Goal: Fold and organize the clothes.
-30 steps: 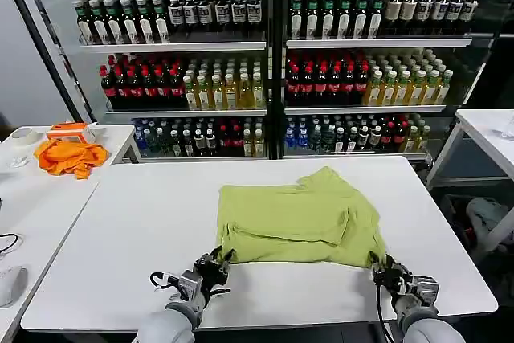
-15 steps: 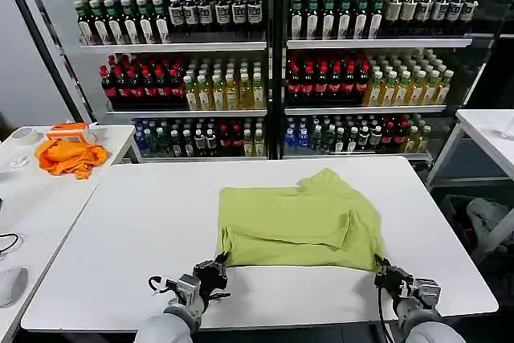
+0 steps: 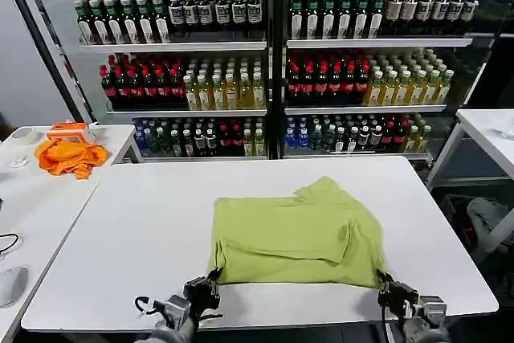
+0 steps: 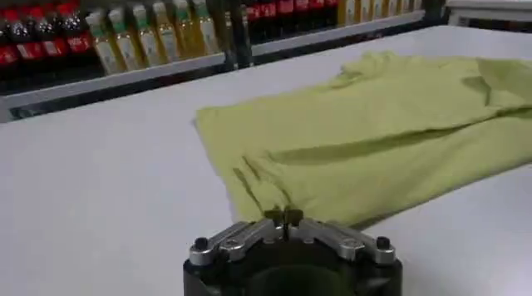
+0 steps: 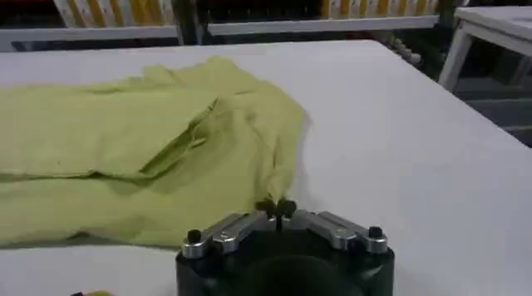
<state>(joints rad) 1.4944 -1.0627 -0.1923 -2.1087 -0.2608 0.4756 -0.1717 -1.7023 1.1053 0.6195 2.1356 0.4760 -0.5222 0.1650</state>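
Note:
The lime T-shirt (image 3: 297,229) lies folded on the white table (image 3: 144,222), its near hem close to the front edge. My left gripper (image 3: 211,279) is shut on the shirt's near left corner. My right gripper (image 3: 384,283) is shut on the near right corner. In the left wrist view the left gripper (image 4: 284,216) pinches the edge of the T-shirt (image 4: 374,123), which spreads away from it. The right wrist view has the right gripper (image 5: 277,209) closed on a pinch of the T-shirt (image 5: 150,156), with a sleeve fold lying across the cloth.
An orange cloth (image 3: 71,157) and a tape roll (image 3: 24,136) sit on a side table at the left. Shelves of bottles (image 3: 273,62) stand behind the table. Another white table (image 3: 490,128) is at the right. Bare tabletop lies left of the shirt.
Both grippers have drawn back toward the table's front edge, pulling the shirt's near hem with them. The whole shirt has slid nearer and slightly left.

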